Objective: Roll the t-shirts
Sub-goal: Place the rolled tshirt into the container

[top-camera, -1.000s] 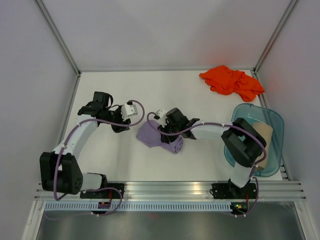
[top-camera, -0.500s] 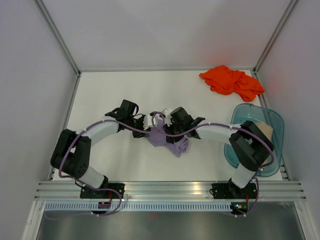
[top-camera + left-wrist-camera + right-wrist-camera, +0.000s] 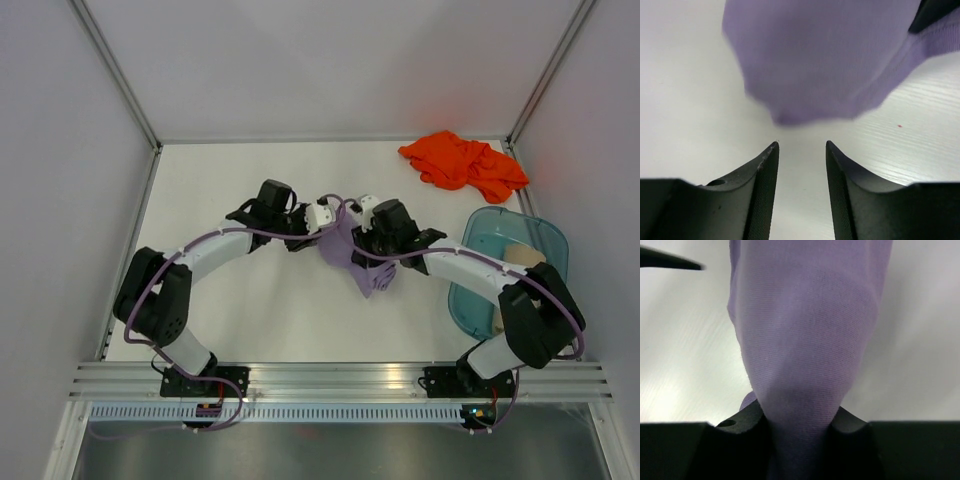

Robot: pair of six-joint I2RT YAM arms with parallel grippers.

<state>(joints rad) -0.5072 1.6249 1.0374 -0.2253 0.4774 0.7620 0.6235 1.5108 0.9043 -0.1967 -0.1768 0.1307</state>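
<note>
The lavender t-shirt (image 3: 348, 252) hangs bunched at the table's middle, held up by my right gripper (image 3: 366, 232), which is shut on it. In the right wrist view the lavender t-shirt (image 3: 805, 340) fills the space between the jaws. My left gripper (image 3: 308, 226) is open and empty just left of the shirt. In the left wrist view my left gripper (image 3: 801, 146) points at the lavender t-shirt's (image 3: 825, 55) lower edge, a short gap away. The orange t-shirt (image 3: 462, 163) lies crumpled at the back right. The beige t-shirt (image 3: 520, 260) lies in the tub.
A translucent teal plastic tub (image 3: 545, 238) stands at the right edge, partly behind my right arm. White walls and metal frame posts close in the table on three sides. A metal rail runs along the near edge.
My right gripper has lifted the lavender shirt and carried it back and right. My left arm has swung from the left to beside the shirt.
</note>
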